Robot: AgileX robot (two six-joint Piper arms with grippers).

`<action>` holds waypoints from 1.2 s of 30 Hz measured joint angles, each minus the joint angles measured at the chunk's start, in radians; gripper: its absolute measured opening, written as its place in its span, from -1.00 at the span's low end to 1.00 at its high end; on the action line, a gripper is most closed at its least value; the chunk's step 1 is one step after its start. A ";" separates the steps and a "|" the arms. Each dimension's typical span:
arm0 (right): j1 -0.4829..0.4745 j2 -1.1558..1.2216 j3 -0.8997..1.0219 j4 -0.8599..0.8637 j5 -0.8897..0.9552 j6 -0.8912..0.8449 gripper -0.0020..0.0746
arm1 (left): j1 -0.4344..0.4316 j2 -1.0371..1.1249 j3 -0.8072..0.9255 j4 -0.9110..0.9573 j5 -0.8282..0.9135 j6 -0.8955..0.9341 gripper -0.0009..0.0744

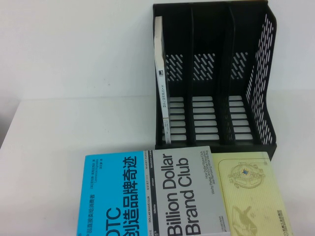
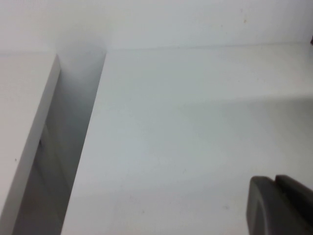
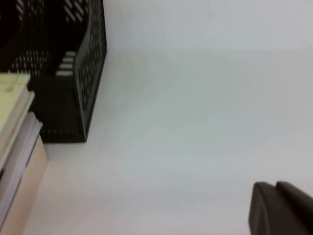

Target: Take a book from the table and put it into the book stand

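Observation:
The book, blue on the left and grey on the right with "DTC" and "Billion Dollar Brand Club", lies flat on a stack of other books on the white table at the near edge, in front of the book stand. The black book stand stands at the back right; its middle and right compartments are empty. Neither gripper shows in the high view. My left gripper hangs over bare table, fingertips together and empty. My right gripper hangs over bare table to the right of the stand, fingertips together and empty.
A thin white-spined book stands upright in the stand's left compartment. A pale yellow book sticks out from under the blue book on its right, in front of the stand; it also shows in the right wrist view. A gap separates two tabletops in the left wrist view.

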 joint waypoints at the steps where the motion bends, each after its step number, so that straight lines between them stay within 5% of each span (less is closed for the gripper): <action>1: 0.000 0.000 0.002 0.000 -0.018 0.000 -0.96 | 0.000 0.000 0.002 0.000 -0.016 0.000 -0.98; 7: 0.000 0.000 0.002 0.000 -0.211 0.000 -0.96 | 0.000 0.000 0.006 0.000 -0.153 0.000 -0.98; 14: 0.000 0.000 0.002 0.002 -0.529 0.013 -0.96 | 0.000 0.000 0.006 0.000 -0.608 0.000 -0.98; 26: 0.000 0.000 0.002 0.008 -0.784 0.337 -0.96 | 0.000 -0.002 0.006 -0.003 -1.128 -0.008 -0.98; 29: 0.000 0.000 0.002 -0.023 -0.776 0.349 -0.96 | 0.000 -0.005 0.004 -0.049 -1.087 -0.041 -0.98; 36: 0.000 0.000 -0.254 -0.205 -0.230 0.461 -0.96 | 0.000 0.017 -0.263 -0.203 -0.443 0.093 -0.98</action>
